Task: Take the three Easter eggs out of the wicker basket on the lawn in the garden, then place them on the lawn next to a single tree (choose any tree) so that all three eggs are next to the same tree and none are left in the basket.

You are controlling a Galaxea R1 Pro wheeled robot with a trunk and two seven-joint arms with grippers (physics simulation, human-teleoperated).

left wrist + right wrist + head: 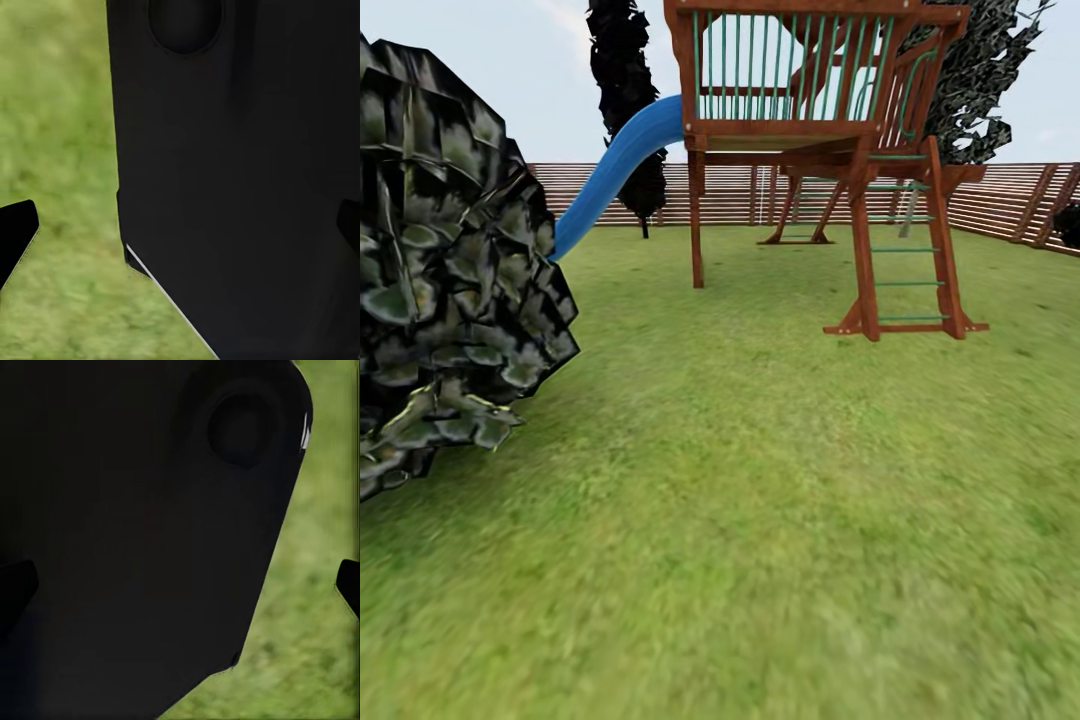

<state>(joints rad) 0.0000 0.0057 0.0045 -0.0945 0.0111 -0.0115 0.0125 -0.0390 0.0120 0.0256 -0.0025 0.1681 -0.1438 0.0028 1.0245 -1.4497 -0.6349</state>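
A tall red-brown wooden play tower with green vertical bars (810,70) is seen at the upper middle of the head view. A curved blue plastic slide (615,165) is attached to its left side, and a slanted wooden ladder with green rungs (905,250) is set against its right. A large round bush of dark, pale-edged leaves (445,270) is seen at the left edge. A thin dark-trunked black tree (625,100) is partly hidden behind the slide.

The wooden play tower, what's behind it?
Behind the wooden play tower runs a brown slatted fence, with a dark tree past the blue slide. The tower's frame covers part of another leafy tree.
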